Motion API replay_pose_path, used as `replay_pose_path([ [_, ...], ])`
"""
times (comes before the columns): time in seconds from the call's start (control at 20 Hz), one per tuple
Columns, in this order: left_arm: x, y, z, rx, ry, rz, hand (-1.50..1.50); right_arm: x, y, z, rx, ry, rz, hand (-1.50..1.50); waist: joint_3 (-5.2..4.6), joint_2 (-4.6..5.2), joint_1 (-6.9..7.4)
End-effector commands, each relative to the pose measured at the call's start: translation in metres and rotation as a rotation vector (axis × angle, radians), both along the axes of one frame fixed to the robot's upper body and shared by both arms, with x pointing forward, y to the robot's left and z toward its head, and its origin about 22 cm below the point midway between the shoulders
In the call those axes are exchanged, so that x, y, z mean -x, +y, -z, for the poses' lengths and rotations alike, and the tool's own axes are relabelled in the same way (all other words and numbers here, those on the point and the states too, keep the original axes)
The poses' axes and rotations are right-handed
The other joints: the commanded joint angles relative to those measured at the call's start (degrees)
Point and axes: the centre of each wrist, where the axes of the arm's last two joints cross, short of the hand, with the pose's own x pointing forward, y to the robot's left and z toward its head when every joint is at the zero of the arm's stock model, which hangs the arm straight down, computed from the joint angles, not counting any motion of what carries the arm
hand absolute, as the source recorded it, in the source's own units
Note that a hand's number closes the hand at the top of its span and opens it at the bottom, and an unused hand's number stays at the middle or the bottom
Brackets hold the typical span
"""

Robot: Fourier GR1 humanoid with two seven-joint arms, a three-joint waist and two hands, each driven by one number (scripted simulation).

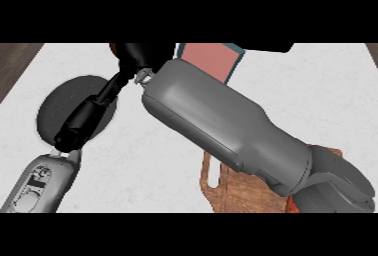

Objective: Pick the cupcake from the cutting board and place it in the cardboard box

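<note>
Right hand [139,54] just beside cardboard box [210,60] | cupcake hidden

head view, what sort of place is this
Most likely a kitchen counter: a pale, stone-like worktop, a wooden cutting board at its near edge, and a dark round plate on the left.

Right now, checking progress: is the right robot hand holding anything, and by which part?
Cannot tell: the right robot hand is partly cut off at the view's top.
</note>
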Motion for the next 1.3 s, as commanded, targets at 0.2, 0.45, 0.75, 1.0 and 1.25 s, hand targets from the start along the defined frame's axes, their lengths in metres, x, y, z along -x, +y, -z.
replay_pose_path([
  [0.2,0.000,0.016,-0.002,-0.012,-0.018,-0.035,0.00,-0.044,-0.026,0.021,0.117,0.154,0.079,1.50,0.04,0.19,-1.75],
  [0.45,0.009,0.020,0.008,0.002,0.006,-0.048,0.00,-0.063,-0.048,0.033,0.112,0.424,0.028,1.50,0.10,0.11,-2.43],
  [0.75,0.013,0.019,-0.007,-0.006,-0.022,-0.030,0.00,-0.082,-0.076,0.046,0.209,0.607,0.008,1.50,0.14,-0.05,-2.50],
  [1.0,0.001,0.016,-0.013,0.001,-0.002,-0.056,0.00,-0.091,-0.097,0.045,0.181,0.716,-0.133,-1.50,0.20,-0.01,-3.39],
  [1.25,0.011,0.014,-0.002,-0.012,-0.014,-0.066,0.00,-0.081,-0.077,0.054,0.037,0.562,-0.258,-1.50,0.21,-0.22,-3.12],
])
